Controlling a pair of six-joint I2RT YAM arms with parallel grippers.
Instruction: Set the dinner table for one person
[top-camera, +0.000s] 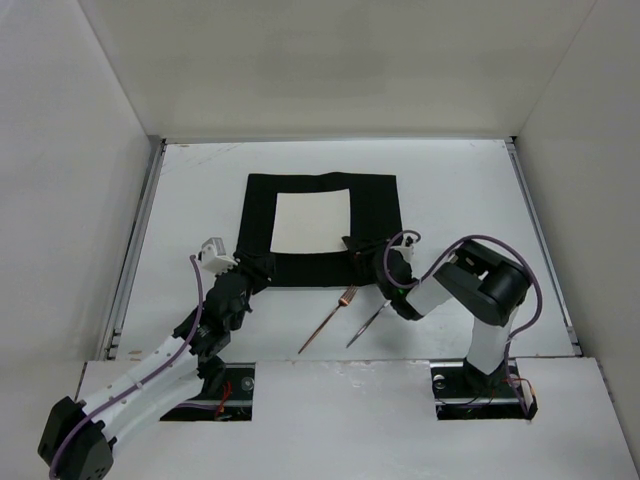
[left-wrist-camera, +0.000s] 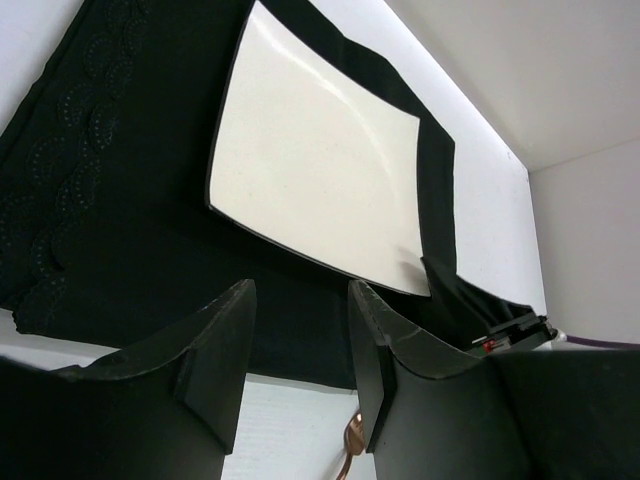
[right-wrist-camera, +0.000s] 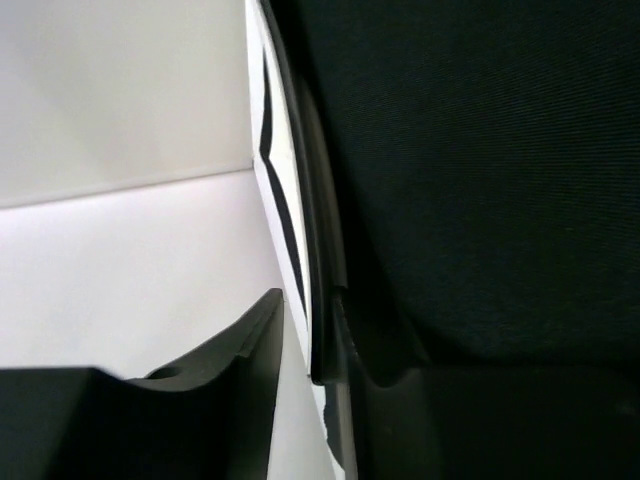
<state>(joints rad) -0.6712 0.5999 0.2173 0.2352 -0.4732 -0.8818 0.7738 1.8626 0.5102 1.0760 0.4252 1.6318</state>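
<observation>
A: You are looking at one dinner table (top-camera: 200, 200), the big flat matte white surface with thin metal rails down its sides. It is filling the whole floor of the top view and carrying everything else.

B: On it you are seeing one black rectangular cloth mat (top-camera: 260, 210), lying around the middle, and one square pale glossy plate (top-camera: 312, 222) sitting on that mat.

A: Two utensils are lying on the bare white just on the near side of the mat, close together but apart, both slanting the same way. One is a copper-coloured metal fork (top-camera: 328, 322), its tines pointing toward the mat. The other is a thin silvery utensil (top-camera: 367, 324) to its right, too slim for you to be naming.

B: You are working with two claws. Your left gripper (left-wrist-camera: 300, 300) is hanging at the mat's near left corner, its jaws standing well apart with nothing between them.

A: Your right gripper (right-wrist-camera: 315, 340) is sitting over the mat by the plate's near right corner. Its fingers are showing only a narrow gap, and a thin dark edge is running into it. You cannot tell whether they are pinching that edge or merely standing around it.
</observation>
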